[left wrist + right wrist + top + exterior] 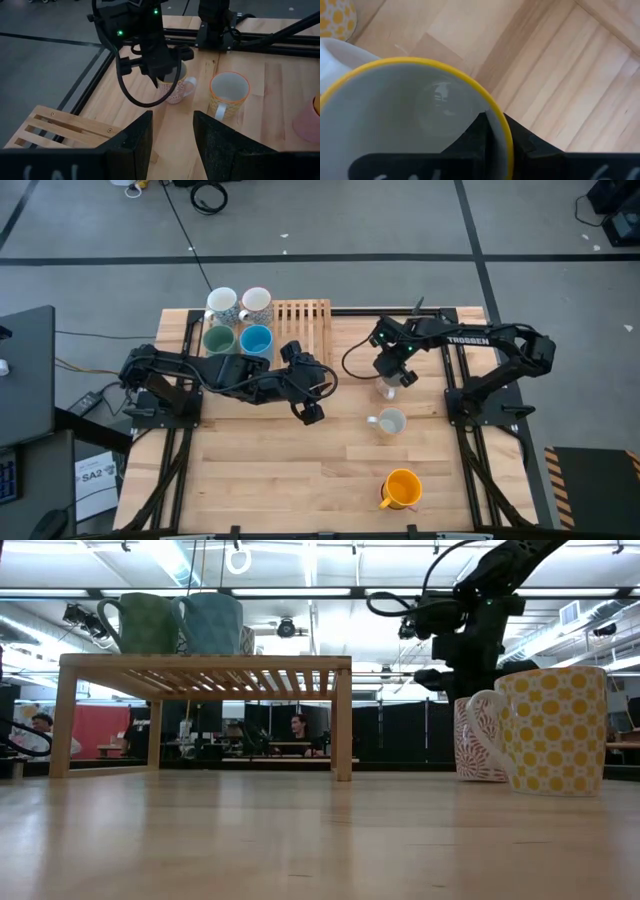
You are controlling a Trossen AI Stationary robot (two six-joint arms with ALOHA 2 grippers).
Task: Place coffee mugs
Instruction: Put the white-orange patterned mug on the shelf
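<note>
A pink-patterned coffee mug with a yellow rim stands upright on the table right of centre, and my right gripper is shut on it from above. A yellow-patterned mug stands just nearer, and an orange mug by the near edge. Green, blue and two white mugs stand on the wooden rack at the far left. My left gripper hovers open over mid-table, pointing toward the pink-patterned mug, with nothing between its fingers. My right gripper pinches the pink-patterned mug's wall at the yellow rim, one finger inside the cup and one outside. The fingers come steeply from above. The mug sits upright with its base on the table.
The slatted rack's right half is bare. The yellow-patterned mug stands close beside the held one. Black frame rails run along the table's left and right sides. Open wood lies across the table's near half.
</note>
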